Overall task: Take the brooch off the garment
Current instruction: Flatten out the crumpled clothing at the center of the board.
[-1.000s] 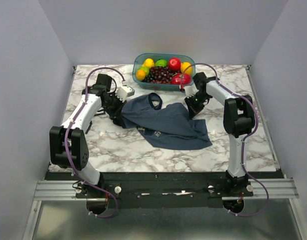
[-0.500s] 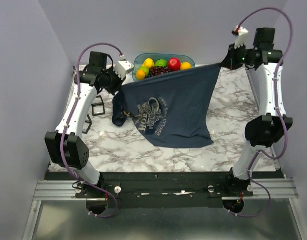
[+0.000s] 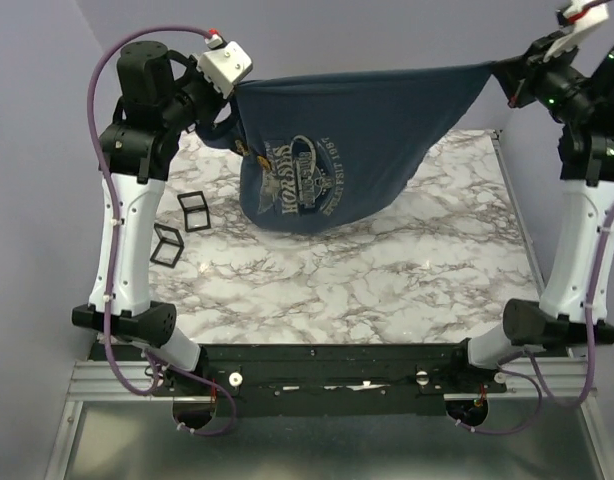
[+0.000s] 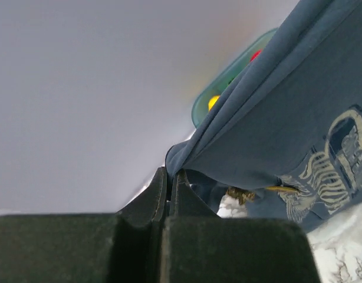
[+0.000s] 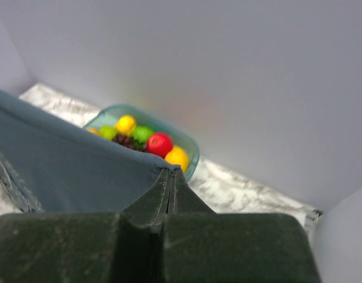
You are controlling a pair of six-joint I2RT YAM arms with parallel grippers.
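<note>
The garment (image 3: 387, 120), a slate-blue tank top with a pale chest print (image 3: 305, 178), hangs stretched in the air between both arms, high above the marble table (image 3: 387, 280). My left gripper (image 3: 230, 103) is shut on its left edge, and the left wrist view shows cloth pinched at the fingertips (image 4: 169, 174). My right gripper (image 3: 503, 78) is shut on the opposite corner (image 5: 171, 172). The brooch (image 4: 240, 194), a tiny gold ornament, sits on the cloth just below the left grip, beside the print; from above it is a small gold speck (image 3: 260, 158).
A teal bowl of fruit (image 5: 147, 139) stands at the back of the table, hidden behind the hanging cloth in the top view. Two small black square frames (image 3: 195, 211) (image 3: 167, 245) lie on the table's left side. Grey walls close in on three sides.
Both arms have risen steeply, lifting the garment off the table and pulling it taut between them; it now hangs higher and covers the fruit bowl from above.
</note>
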